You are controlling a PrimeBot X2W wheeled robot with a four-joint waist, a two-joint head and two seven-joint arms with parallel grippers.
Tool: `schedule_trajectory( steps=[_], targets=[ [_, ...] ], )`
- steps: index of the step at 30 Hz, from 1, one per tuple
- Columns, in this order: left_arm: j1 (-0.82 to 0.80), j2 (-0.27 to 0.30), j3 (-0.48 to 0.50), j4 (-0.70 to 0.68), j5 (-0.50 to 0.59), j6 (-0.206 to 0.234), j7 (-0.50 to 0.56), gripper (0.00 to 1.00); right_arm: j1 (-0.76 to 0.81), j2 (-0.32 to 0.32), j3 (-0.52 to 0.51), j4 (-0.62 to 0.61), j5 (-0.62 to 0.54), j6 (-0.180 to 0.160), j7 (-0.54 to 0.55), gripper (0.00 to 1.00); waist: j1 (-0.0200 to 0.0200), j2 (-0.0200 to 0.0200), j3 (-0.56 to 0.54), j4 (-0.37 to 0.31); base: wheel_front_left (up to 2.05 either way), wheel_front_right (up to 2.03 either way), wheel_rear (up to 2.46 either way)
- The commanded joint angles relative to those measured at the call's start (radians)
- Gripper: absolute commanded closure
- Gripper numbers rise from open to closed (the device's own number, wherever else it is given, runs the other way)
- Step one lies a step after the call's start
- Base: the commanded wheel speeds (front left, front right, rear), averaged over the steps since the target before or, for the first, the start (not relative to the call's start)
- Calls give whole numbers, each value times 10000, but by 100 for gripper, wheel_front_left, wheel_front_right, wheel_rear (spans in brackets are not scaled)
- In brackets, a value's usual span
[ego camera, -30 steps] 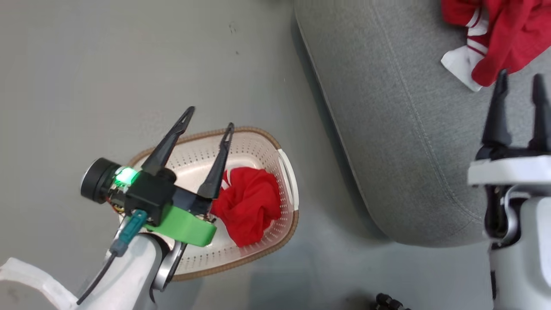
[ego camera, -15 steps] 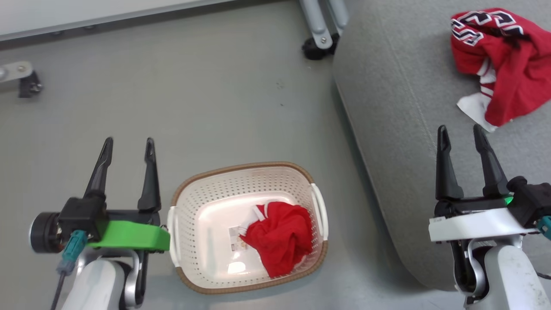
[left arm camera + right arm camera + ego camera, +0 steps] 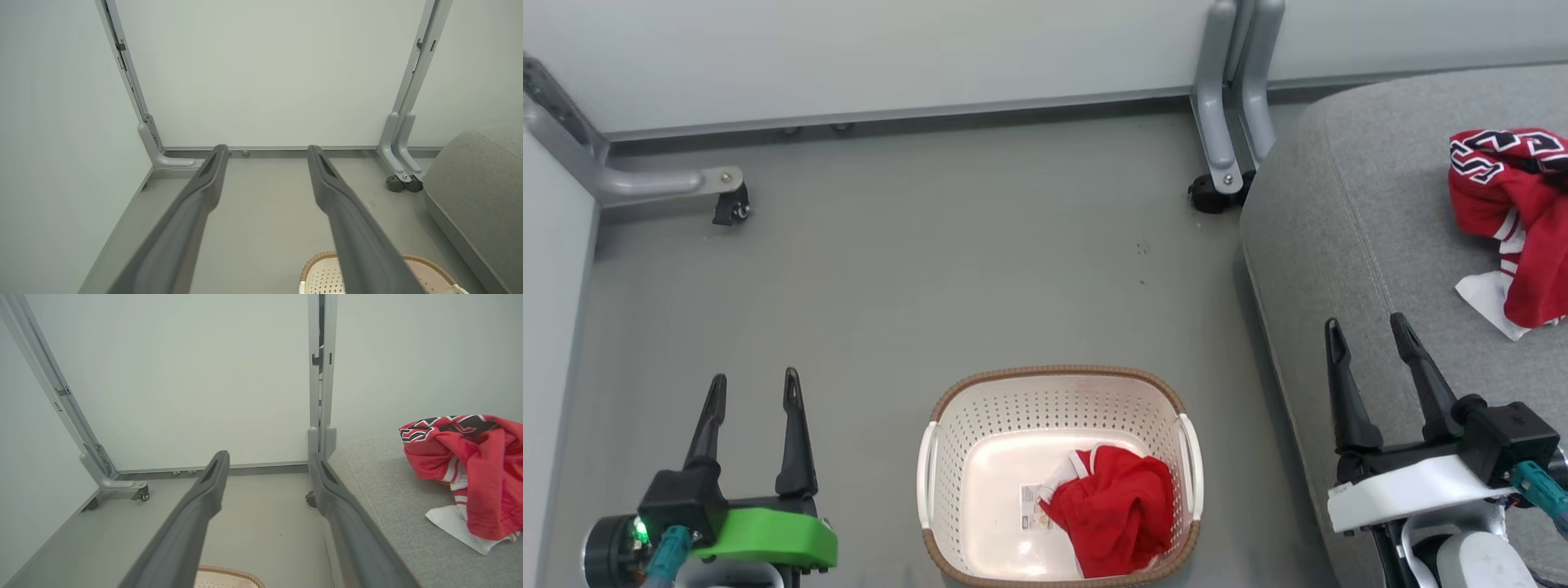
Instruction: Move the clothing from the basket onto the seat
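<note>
Your left gripper (image 3: pixel 754 377) hangs above the floor (image 3: pixel 980 269) to the left of the basket (image 3: pixel 1058 371), its two dark fingers spread wide, gripping and touching nothing. Your right gripper (image 3: pixel 1365 322) hovers over the edge of the seat (image 3: pixel 1347 245), parted just as wide and empty. A plain red garment (image 3: pixel 1115 510) lies crumpled in the basket's right side, partly covering a label sticker (image 3: pixel 1029 498). The lettered garment (image 3: pixel 1515 220), red with white striped trim, lies bunched on the seat, apart from the right gripper.

Partly hidden in the basket (image 3: pixel 1054 400)
The red garment (image 3: pixel 1119 510) covers part of its label sticker (image 3: pixel 1032 498); print too small to read.
</note>
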Motion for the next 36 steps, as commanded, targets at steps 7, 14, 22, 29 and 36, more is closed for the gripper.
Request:
schedule_trajectory(
  steps=[7, 14, 22, 29, 36],
  targets=[
    [664, -338, 139, 320, 444, -344, -6, 0, 879, -60, 80, -397, 15, 1, 487, 0, 1, 0, -1145, 125, 0, 0, 0],
    [937, -486, 299, 544, 687, -603, -7, 0, 1406, -65, 95, -696, 3, 1, 846, 0, 1, 0, -1398, 106, 0, 0, 0],
    [934, -598, 504, 781, 850, -777, -7, 0, 1496, -140, 77, -807, 21, 1, 993, 0, 1, 0, -1408, 58, 0, 0, 0],
    [832, -686, 605, 923, 984, -884, -7, 0, 1392, -108, 146, -833, 8, 1, 1015, 0, 1, 0, -1373, 44, 0, 0, 0],
    [772, -775, 723, 1010, 1096, -964, -7, 0, 1348, -95, 163, -842, 14, 1, 1021, 0, 1, 0, -1352, 50, 0, 0, 0]
  ],
)
